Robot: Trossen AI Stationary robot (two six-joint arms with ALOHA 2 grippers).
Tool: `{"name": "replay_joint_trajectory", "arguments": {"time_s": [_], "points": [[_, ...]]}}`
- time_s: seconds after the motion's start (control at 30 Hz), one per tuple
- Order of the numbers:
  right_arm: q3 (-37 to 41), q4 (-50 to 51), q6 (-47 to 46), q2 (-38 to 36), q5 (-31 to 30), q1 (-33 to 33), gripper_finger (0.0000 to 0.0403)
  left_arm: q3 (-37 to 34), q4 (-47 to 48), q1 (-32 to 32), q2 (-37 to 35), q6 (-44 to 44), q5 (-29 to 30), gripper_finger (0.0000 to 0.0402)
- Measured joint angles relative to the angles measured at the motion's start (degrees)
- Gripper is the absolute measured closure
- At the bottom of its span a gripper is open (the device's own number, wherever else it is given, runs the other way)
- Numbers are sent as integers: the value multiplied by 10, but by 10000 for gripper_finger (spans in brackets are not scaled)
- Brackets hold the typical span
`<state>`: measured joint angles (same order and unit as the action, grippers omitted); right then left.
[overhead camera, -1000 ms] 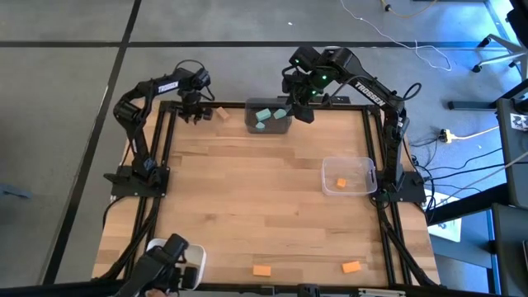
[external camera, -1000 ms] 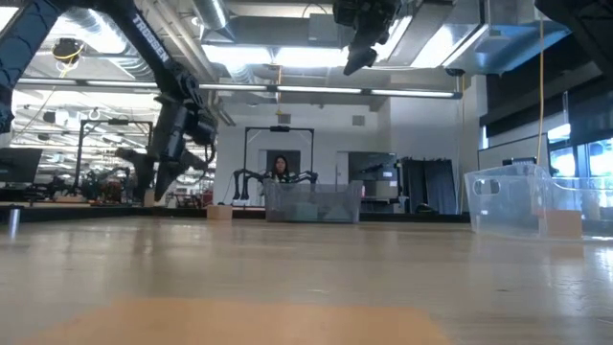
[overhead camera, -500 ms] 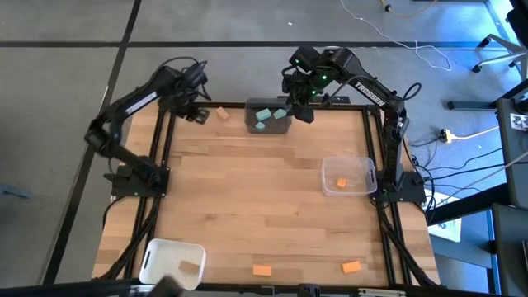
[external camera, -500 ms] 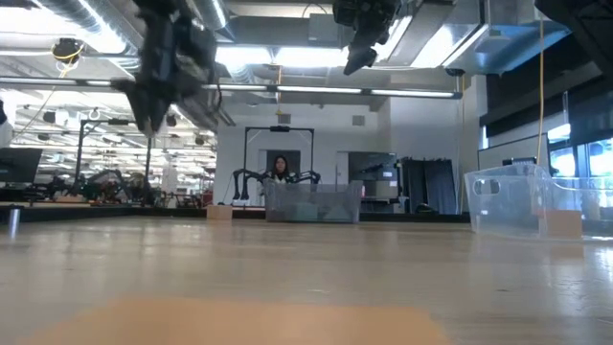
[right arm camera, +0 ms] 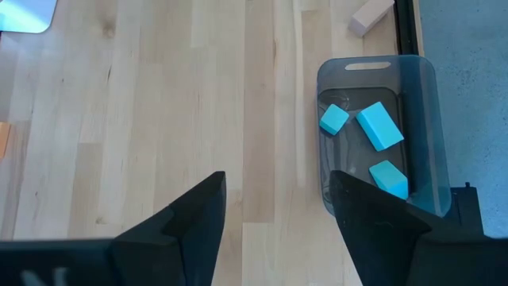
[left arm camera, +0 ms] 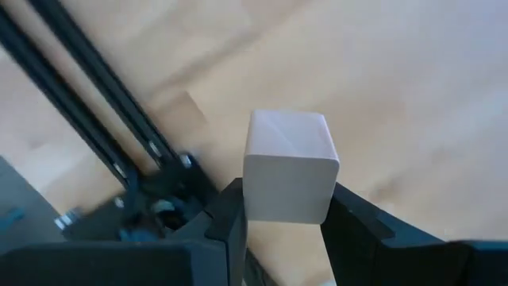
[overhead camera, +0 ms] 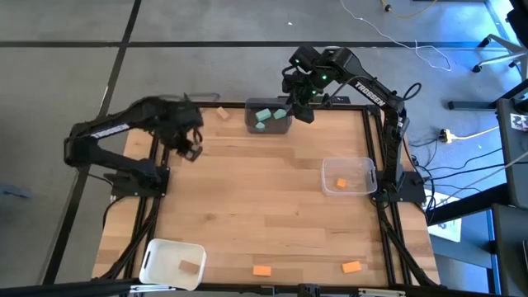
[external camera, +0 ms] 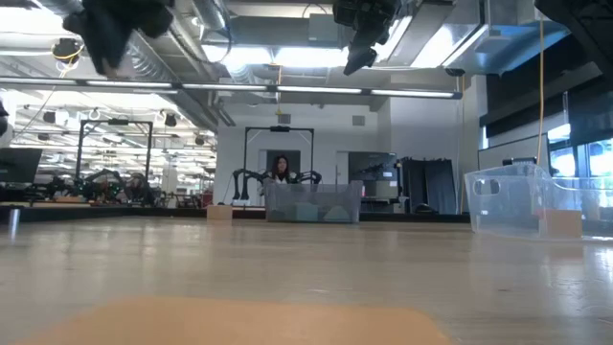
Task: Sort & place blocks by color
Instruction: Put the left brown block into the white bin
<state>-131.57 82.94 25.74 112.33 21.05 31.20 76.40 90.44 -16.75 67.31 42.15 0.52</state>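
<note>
- Since a second ago, we see that the left gripper (overhead camera: 191, 149) has lifted away from the upper-left corner of the worktop (overhead camera: 264, 214) and swung down the frame's left side.
- It holds a pale block (left arm camera: 290, 165) clamped between its fingers, the block standing clear of the surface.
- We judge this a carry toward the white bin (overhead camera: 172, 264) at the lower left, where one tan block (overhead camera: 189, 267) already lies.
- Another tan block (overhead camera: 223, 114) waits at the upper edge, just left of the grey bin (overhead camera: 269, 127).
- That bin holds three teal blocks (right arm camera: 379, 125).
- The right gripper (overhead camera: 302, 104) hangs just right of it, fingers wide and empty.
- The clear bin (overhead camera: 349, 188) at right holds one orange block (overhead camera: 341, 182).
- Two orange blocks (overhead camera: 262, 271) lie loose along the lower edge.
</note>
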Motion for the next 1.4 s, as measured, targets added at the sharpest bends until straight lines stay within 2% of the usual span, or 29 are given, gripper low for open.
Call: {"name": "replay_joint_trajectory", "arguments": {"time_s": [0.3, 0.53, 0.6, 0.77, 1.0, 1.17, 1.4], "points": [[0, 0, -1, 0, 0, 0, 178, 0, -5, 259, -6, 124, -113, 283], [0, 0, -2, 0, 0, 0, 178, 0, -13, 442, 22, 297, -202, 283], [0, 0, -2, 0, 0, 0, 178, 0, -33, 490, 32, 350, -217, 283], [0, -4, -2, 0, 0, 0, 178, 0, -150, 591, 70, 485, -208, 283], [0, -6, -2, 0, 0, 0, 178, 0, -255, 686, 166, 622, -186, 283], [0, -10, -2, 0, 0, 0, 178, 0, -291, 718, 232, 663, -150, 283], [0, -9, -2, 0, 0, 0, 178, 0, -316, 745, 307, 702, -164, 283]]}}
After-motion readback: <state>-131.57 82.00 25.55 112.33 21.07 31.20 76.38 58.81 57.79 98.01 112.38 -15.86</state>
